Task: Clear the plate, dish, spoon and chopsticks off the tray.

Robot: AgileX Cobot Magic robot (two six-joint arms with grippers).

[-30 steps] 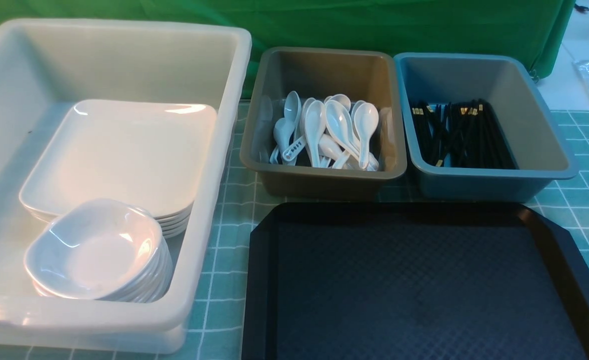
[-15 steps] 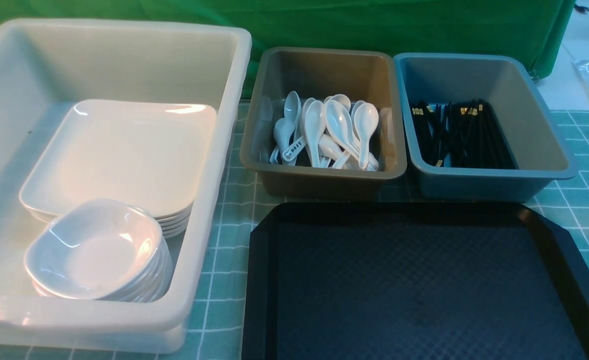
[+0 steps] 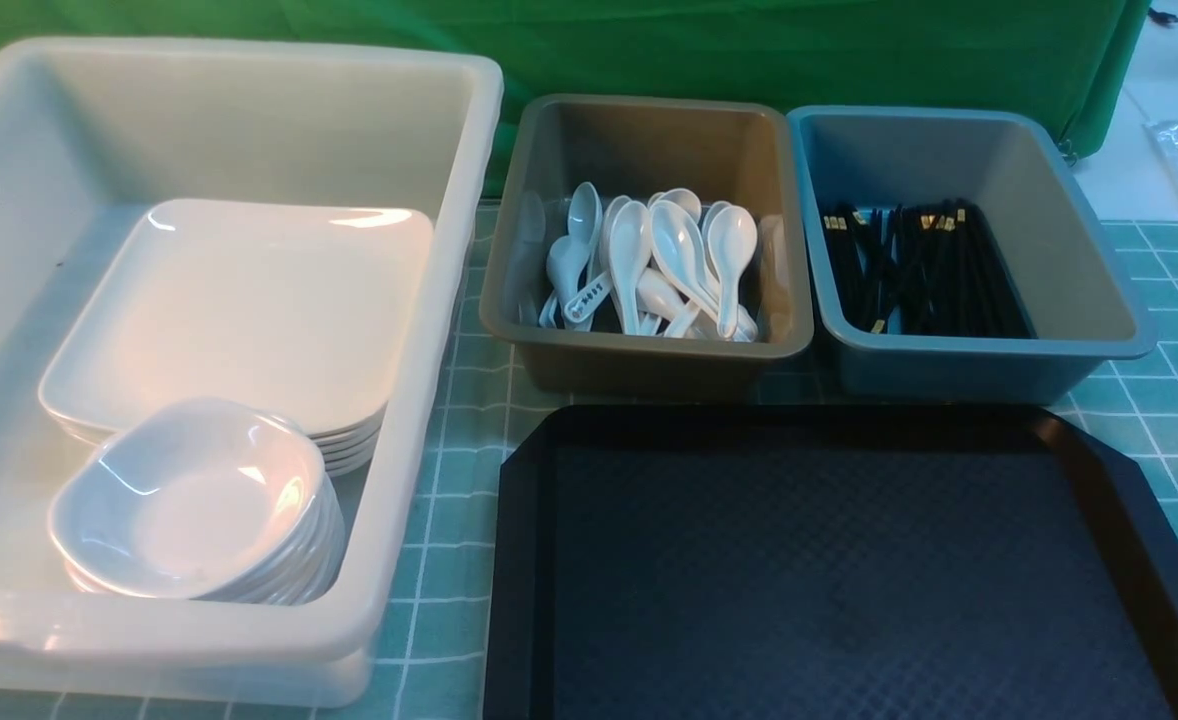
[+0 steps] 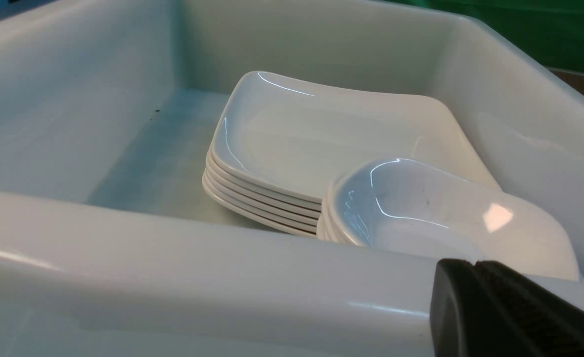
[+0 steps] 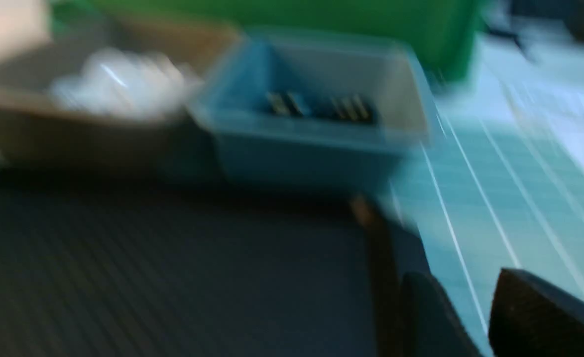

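From the front the tray [image 3: 849,570] lies bare beside the white tub [image 3: 429,300] holding the plate [image 3: 239,310]; the left wrist shows the left end effector [image 4: 475,277] pressed together – the right end effector [image 5: 470,307] parted, holding nothing.

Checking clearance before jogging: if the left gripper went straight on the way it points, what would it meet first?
Probably the near wall of the white tub: the left gripper sits low outside it, though depth is unclear.

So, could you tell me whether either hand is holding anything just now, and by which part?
Nothing is held: the left hand is shut with nothing between its fingers, and the right hand has a bare gap.
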